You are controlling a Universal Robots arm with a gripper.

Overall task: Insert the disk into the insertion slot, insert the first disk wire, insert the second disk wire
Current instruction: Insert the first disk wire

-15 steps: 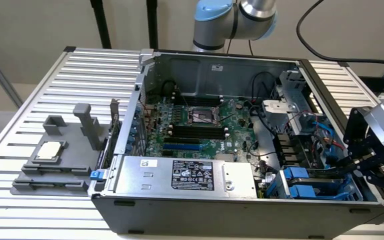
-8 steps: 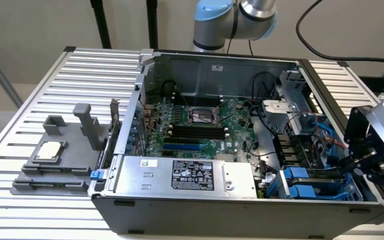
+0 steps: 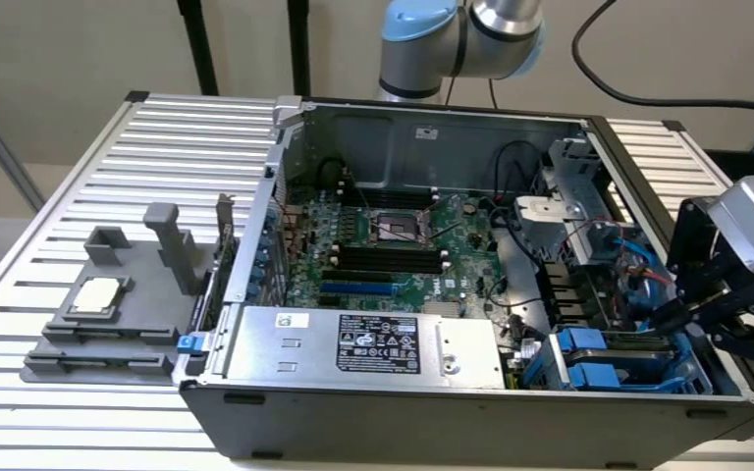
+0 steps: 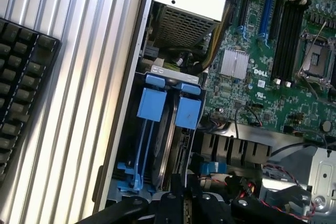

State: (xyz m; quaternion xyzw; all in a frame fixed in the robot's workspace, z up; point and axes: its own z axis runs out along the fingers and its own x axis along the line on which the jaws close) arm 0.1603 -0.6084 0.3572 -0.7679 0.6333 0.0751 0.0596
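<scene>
**Gripper closed beside the drive cage**

The gripper (image 3: 678, 316) has its fingers pressed together. Whether anything thin is pinched between them cannot be told. It hangs at the edge of the case, on the exterior view's right.

Reading across from the exterior view's left:

- The silver power-supply box (image 3: 350, 343) lies flat along the front wall.
- The insertion slot (image 3: 682, 365) comes next, holding two blue-tabbed carriers on edge.
- The gripper stands just beside the slot.

The disk (image 4: 168, 148) appears already seated in the slot. It stands on edge under the carrier tab nearer the motherboard (image 3: 391, 245), and its long axis runs from that tab toward the fingertips. A blue connector (image 4: 212, 167) lies near the fingertips, on the motherboard side of the disk.

Judged from this, the disk step is done and the wires are the work in hand.
</scene>
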